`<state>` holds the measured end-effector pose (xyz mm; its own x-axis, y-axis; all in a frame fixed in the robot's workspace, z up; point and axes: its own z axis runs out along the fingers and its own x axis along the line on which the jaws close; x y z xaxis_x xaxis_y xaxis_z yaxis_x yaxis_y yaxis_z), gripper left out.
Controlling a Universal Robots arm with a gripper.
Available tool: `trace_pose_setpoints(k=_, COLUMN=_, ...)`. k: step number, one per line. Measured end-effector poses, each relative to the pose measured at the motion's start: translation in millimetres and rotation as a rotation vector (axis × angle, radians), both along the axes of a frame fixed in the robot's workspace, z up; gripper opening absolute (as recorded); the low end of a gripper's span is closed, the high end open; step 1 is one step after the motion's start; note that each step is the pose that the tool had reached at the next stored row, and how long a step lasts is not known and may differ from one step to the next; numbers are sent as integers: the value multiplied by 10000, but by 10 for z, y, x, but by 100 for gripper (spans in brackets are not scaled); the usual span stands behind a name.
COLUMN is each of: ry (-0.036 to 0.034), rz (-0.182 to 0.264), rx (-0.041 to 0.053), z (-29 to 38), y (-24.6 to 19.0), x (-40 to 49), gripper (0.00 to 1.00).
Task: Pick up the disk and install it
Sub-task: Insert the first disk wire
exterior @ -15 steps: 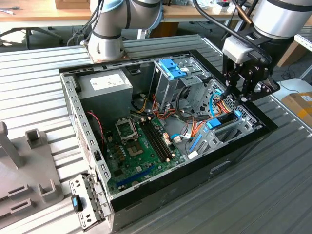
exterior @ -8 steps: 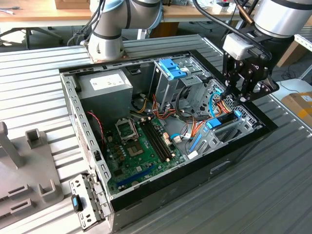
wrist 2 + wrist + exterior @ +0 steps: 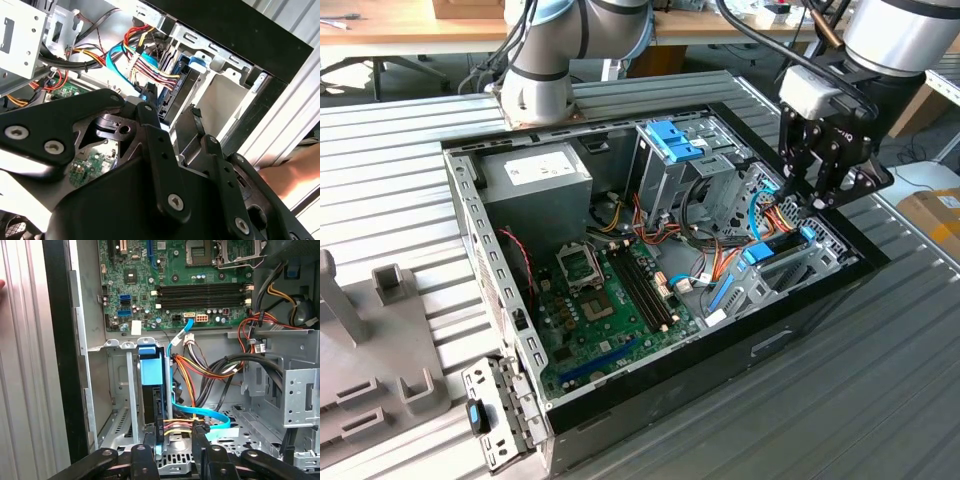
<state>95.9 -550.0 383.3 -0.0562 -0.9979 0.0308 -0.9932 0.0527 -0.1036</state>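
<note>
Black linkage of the gripper [image 3: 170, 125] fills the near part of both wrist views. Behind it lies the open computer case [image 3: 480, 240], then the grey drive cage [image 3: 122, 390], then the green motherboard. Inside this cage stands the disk [image 3: 151, 380], black with a blue carrier, seated in 1 slot and upright on its edge. The 2 fingers [image 3: 150, 445] stand spread on both sides of its cabled end, released and grasping nothing as far as I see. It seems the disk is already inserted; whether it is fully latched is not clear
</note>
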Motion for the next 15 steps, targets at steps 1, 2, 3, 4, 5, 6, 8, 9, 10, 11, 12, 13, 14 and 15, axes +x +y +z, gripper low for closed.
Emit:
trace_pose_setpoints(k=1, ry=106, rz=-17, rx=-9, z=0, y=0, x=21, gripper=42)
trace_pose_setpoints(k=2, ry=148, rz=-20, rx=-14, z=0, y=0, x=28, gripper=42)
trace_pose_setpoints(k=3, ry=155, rz=-21, rx=-17, z=0, y=0, x=28, gripper=42)
trace_pose_setpoints(k=4, ry=157, rz=-22, rx=-18, z=0, y=0, x=28, gripper=42)
trace_pose_setpoints(k=5, ry=158, rz=-22, rx=-17, z=0, y=0, x=28, gripper=42)
trace_pose_setpoints(k=6, ry=158, rz=-21, rx=-17, z=0, y=0, x=29, gripper=42)
trace_pose_setpoints(k=8, ry=158, rz=-23, rx=-20, z=-1, y=3, x=29, gripper=42)
trace_pose_setpoints(k=9, ry=158, rz=-32, rx=-29, z=-1, y=17, x=22, gripper=42)
trace_pose_setpoints(k=10, ry=158, rz=-40, rx=-43, z=-1, y=33, x=15, gripper=42)
trace_pose_setpoints(k=11, ry=158, rz=-43, rx=-50, z=-3, y=60, x=8, gripper=42)
trace_pose_setpoints(k=12, ry=158, rz=-44, rx=-52, z=-4, y=90, x=-5, gripper=42)
trace_pose_setpoints(k=13, ry=158, rz=-46, rx=-53, z=-4, y=107, x=-14, gripper=42)
trace_pose_setpoints(k=14, ry=158, rz=-46, rx=-64, z=-4, y=121, x=-18, gripper=42)
trace_pose_setpoints(k=15, ry=158, rz=-47, rx=-100, z=-4, y=134, x=-19, gripper=42)
